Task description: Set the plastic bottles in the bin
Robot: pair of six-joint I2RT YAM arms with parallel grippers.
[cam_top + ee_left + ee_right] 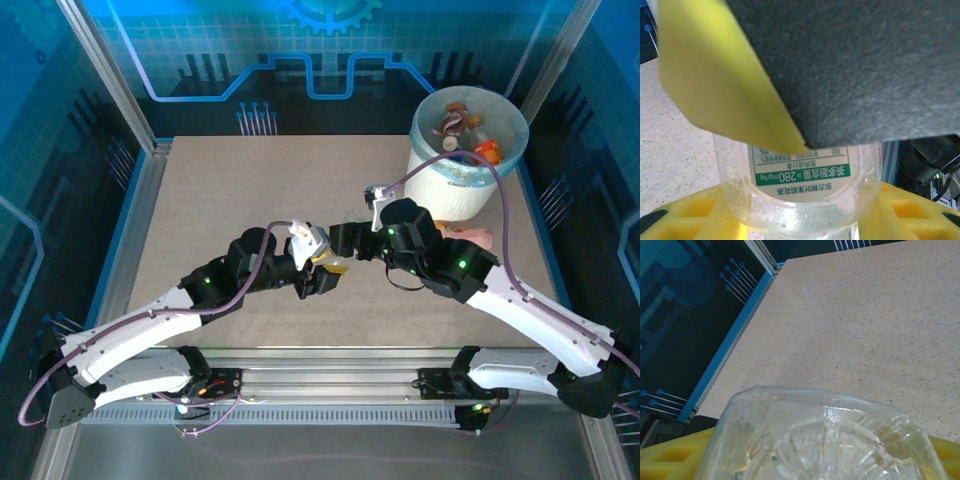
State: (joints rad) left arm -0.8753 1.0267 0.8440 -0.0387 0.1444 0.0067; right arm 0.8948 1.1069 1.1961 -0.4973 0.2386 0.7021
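Here, over the middle of the table [220, 200], my two claws meet on one clear bottle [790, 212].

(a) Left wrist view. My left claw [795, 220] is clamped on the bottle, with its yellow fingers [685, 215] set against either side of the clear wall. The bottle's white label [802, 175], with a green band and printed text, reads upside down. A dark grey finger [865, 65] of my right claw and its yellow pad [715, 85] lie across the upper part of this view and cover the far end of the bottle.

(b) Right wrist view. The moulded clear base of the same bottle sits between the yellow fingers of my right claw [810, 460]. I cannot tell whether these jaws press on it or stand just off it. The bare table surface stretches away beyond.

(c) Top view. Both arms reach inward and the claws face each other tip to tip. The bin [450, 190] stands upright at the far right corner of the table, well apart from the claws. Several bottles [460, 125] lie inside its blue liner. A pink bottle [478, 238] lies on the table just in front of the bin, partly hidden by my right arm.
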